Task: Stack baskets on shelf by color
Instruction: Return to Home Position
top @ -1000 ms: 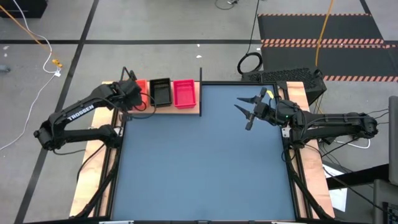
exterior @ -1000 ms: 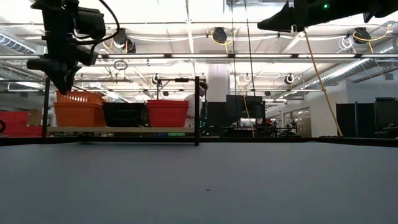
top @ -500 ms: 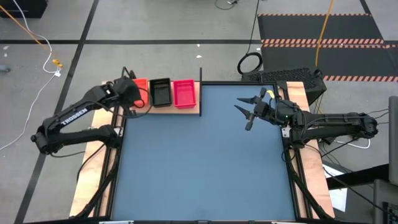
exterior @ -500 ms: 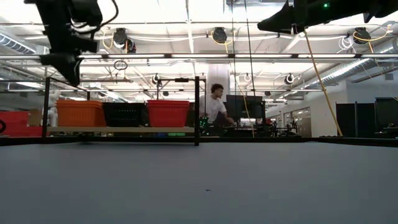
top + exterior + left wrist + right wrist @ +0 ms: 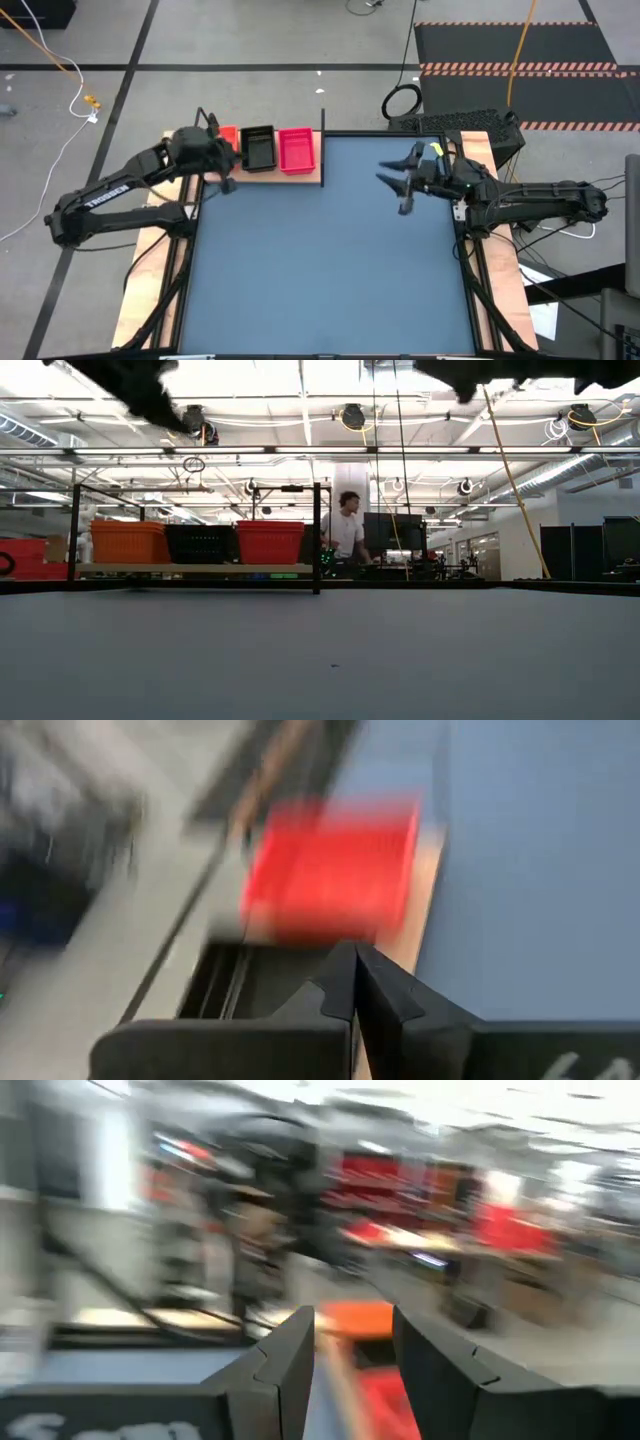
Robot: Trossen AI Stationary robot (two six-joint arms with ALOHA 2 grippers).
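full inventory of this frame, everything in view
orange baskets: one pile, orange, shelf's left end; number in pile unclear
black baskets: one pile, black, shelf's middle
red baskets: one pile, red, shelf's right end
shelf: one, light wood, table's far-left corner
posts: several, black, upright at the shelf's corners
table: one, blue-grey, under both arms
person: one, light top, in the room behind the shelf
left gripper: one, dark, shut, raised by the shelf's left end
right gripper: one, dark, open, raised over the table's far right
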